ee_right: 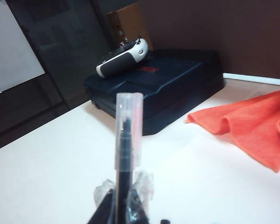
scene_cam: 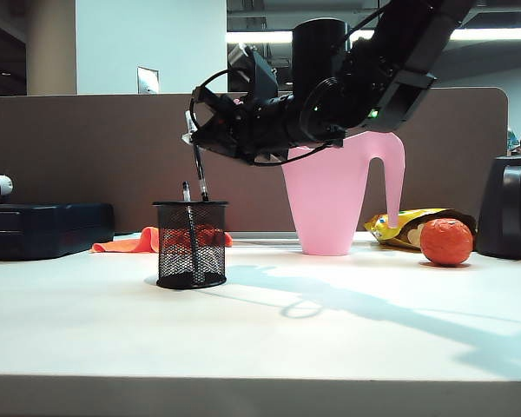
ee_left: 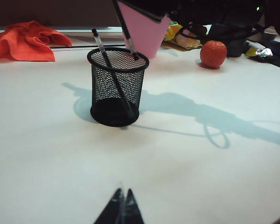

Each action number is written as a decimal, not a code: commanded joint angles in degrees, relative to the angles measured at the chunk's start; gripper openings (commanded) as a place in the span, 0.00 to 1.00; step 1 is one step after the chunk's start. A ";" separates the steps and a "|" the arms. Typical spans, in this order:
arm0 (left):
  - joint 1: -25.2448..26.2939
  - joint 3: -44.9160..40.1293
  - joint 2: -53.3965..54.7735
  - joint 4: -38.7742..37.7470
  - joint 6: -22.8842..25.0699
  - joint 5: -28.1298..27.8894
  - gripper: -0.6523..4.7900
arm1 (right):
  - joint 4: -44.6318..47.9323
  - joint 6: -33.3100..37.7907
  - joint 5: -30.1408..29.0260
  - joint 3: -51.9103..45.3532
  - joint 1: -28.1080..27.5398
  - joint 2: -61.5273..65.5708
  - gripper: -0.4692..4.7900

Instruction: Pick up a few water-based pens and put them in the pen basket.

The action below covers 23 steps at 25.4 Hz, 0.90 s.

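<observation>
The black mesh pen basket (scene_cam: 191,252) stands on the white table, also in the left wrist view (ee_left: 117,88). One water-based pen (scene_cam: 189,221) leans inside it, its top poking above the rim (ee_left: 97,39). My right gripper (scene_cam: 197,139) hovers over the basket, shut on a second pen (scene_cam: 200,174) that hangs nearly upright with its lower tip just above the rim. In the right wrist view this pen (ee_right: 126,140) sticks out from between the shut fingers of the right gripper (ee_right: 123,198). My left gripper (ee_left: 122,198) is shut and empty, low over the bare table in front of the basket.
A tall pink watering can (scene_cam: 334,200) stands behind the basket. Right of it lie an orange fruit (scene_cam: 445,241), a yellow snack bag (scene_cam: 399,228) and a black object (scene_cam: 508,208). An orange cloth (scene_cam: 135,241) and a dark case (scene_cam: 48,228) lie at the back left.
</observation>
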 commanded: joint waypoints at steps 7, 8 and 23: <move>0.04 0.11 0.07 0.04 0.02 0.22 0.11 | 0.35 0.26 0.79 0.17 0.13 -0.22 0.28; 0.04 0.11 0.07 0.04 0.02 0.22 0.11 | 0.35 0.26 0.79 0.17 0.13 -0.22 0.28; 0.04 0.11 0.07 0.04 0.11 0.09 0.11 | -6.43 -2.91 8.33 0.17 -2.16 -7.19 0.08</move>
